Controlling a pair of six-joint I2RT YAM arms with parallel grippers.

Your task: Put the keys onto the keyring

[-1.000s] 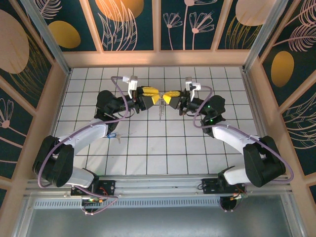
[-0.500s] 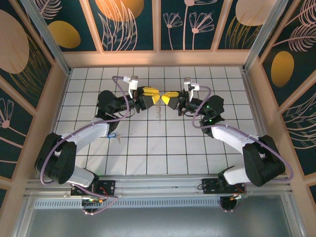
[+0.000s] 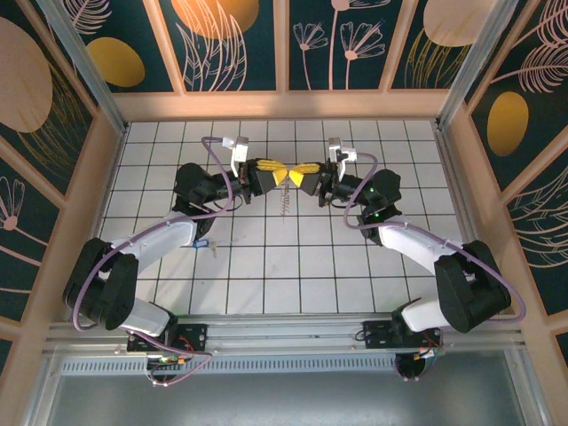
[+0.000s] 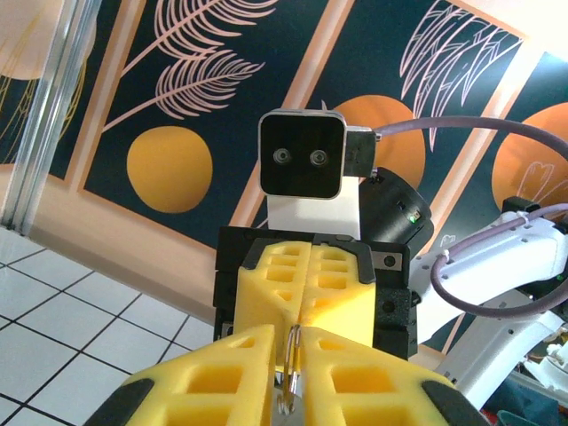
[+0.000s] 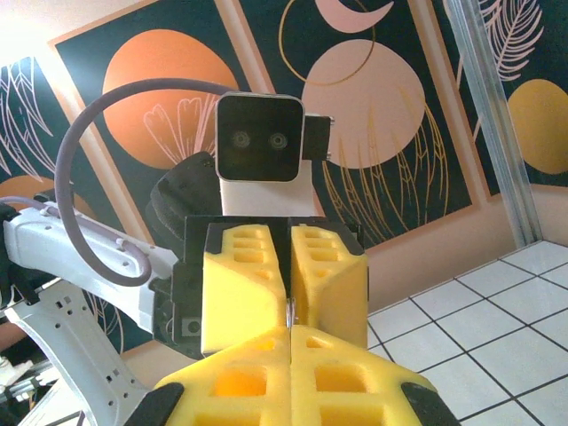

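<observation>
Two arms meet nose to nose over the far middle of the tiled table (image 3: 266,284). The left gripper (image 4: 288,390) has its jaws closing on the metal loop of the keyring (image 3: 286,202), whose chain dangles below. The right gripper (image 5: 290,364) has its jaws pressed together with a metal sliver at the seam, apparently the same ring. The keys (image 3: 203,244), blue-headed, lie on the table beside the left arm, so nothing is threaded yet. No writing or brand is legible.
</observation>
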